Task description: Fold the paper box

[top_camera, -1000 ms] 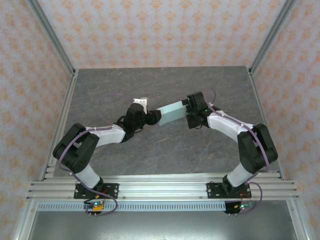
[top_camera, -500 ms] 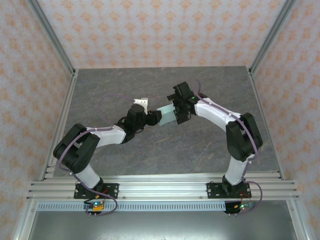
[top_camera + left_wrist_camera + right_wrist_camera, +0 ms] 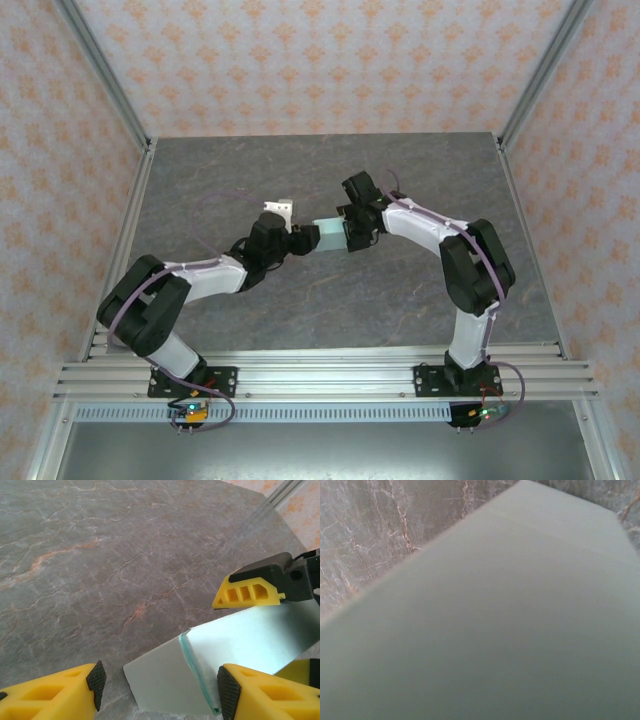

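The paper box (image 3: 328, 235), pale mint-green card, sits mid-table between my two grippers. My left gripper (image 3: 306, 241) is at its left end. In the left wrist view the box's end flap (image 3: 165, 680) lies between my open left gripper (image 3: 160, 687) fingers: the right pad (image 3: 227, 690) is at the box's corner, and the left pad (image 3: 96, 682) stands apart from the flap. My right gripper (image 3: 351, 227) straddles the box's other end, one yellow finger (image 3: 245, 592) along its upper edge and one (image 3: 297, 667) under its lower edge. The box's surface (image 3: 510, 620) hides the right wrist's own fingers.
The grey marbled tabletop (image 3: 300, 170) has bare room behind and in front of the arms. Aluminium posts (image 3: 110, 90) and patterned walls close in the sides and back, and a rail (image 3: 320, 375) runs along the near edge.
My right arm has swung left onto the box's right end and its jaws have narrowed around it. The left arm and the box have shifted only slightly.
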Controlling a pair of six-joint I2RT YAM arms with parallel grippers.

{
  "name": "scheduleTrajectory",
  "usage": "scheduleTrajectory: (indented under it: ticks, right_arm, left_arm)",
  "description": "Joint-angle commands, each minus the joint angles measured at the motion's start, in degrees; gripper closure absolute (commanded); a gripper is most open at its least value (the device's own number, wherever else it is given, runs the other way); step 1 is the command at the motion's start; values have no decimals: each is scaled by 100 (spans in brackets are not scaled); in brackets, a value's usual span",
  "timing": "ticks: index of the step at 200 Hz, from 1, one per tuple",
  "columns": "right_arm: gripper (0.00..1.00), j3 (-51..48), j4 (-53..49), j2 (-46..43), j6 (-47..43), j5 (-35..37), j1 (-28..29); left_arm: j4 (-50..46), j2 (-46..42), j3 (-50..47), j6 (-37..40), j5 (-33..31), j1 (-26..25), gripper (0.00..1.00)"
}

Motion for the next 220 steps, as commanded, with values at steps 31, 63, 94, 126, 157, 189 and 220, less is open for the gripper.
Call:
scheduleTrajectory:
  ticks: [31,63,94,126,157,189,220]
  right_arm:
    - [37,-507,1269,-146,995,110,20]
    - [50,-1072,2705,-197,1808,593,49]
    - [50,-1262,3689,16,2287,1407,56]
    - [34,-1087,4260,486,2464,1775,69]
    - [18,-1199,3997,273,2519,1463,198]
    - [11,-1690,2557,-833,2216,1554,257]
    - [5,-2206,983,-2311,950,1989,-68]
  left_arm:
    - [-1183,-1385,-120,108,-991,119,34]
    - [-2038,-1975,-42,300,-1066,458,30]
    - [-3092,-2090,173,332,-1341,632,31]
    - [-3352,-2253,-73,-118,-1517,938,30]
    - [-3527,-2323,-18,-158,-1516,1086,30]
    - [-3840,-2434,383,340,-1603,1060,1]
    - [-4171,-3122,878,1379,-2524,628,0]
